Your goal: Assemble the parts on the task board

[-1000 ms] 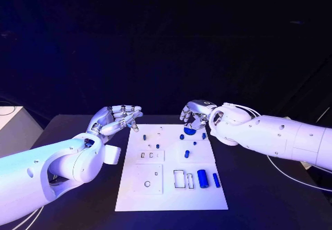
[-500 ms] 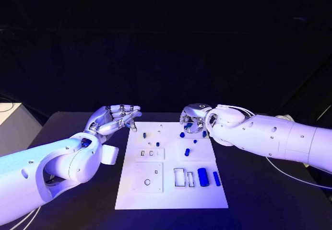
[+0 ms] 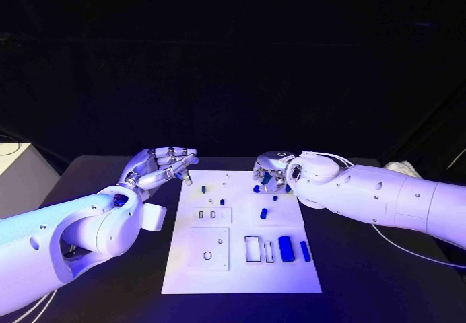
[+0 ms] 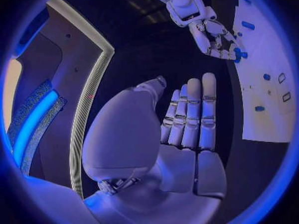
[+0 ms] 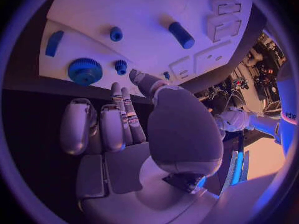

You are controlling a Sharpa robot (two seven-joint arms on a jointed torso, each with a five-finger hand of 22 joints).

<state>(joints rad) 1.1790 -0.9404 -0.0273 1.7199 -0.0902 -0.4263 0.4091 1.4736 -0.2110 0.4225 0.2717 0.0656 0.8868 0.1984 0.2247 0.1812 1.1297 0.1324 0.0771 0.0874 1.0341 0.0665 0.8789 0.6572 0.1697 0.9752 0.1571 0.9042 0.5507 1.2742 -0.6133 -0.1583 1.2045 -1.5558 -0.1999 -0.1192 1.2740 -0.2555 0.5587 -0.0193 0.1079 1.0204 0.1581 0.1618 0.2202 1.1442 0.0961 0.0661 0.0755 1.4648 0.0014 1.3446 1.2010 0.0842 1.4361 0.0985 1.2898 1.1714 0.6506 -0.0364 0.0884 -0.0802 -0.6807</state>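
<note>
The right hand (image 3: pixel 272 169), fingers curled in and holding nothing, hangs right by the blue gear (image 5: pixel 84 71) at the task board's (image 3: pixel 238 269) top; the left hand (image 3: pixel 163 168), also empty, is farther.

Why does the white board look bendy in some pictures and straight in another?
Head view: the task board has straight edges. Left wrist view: fisheye curves the board round the circle's rim. Right wrist view: its edge bows too, and the blue gear looks big because the camera sits close.
</note>
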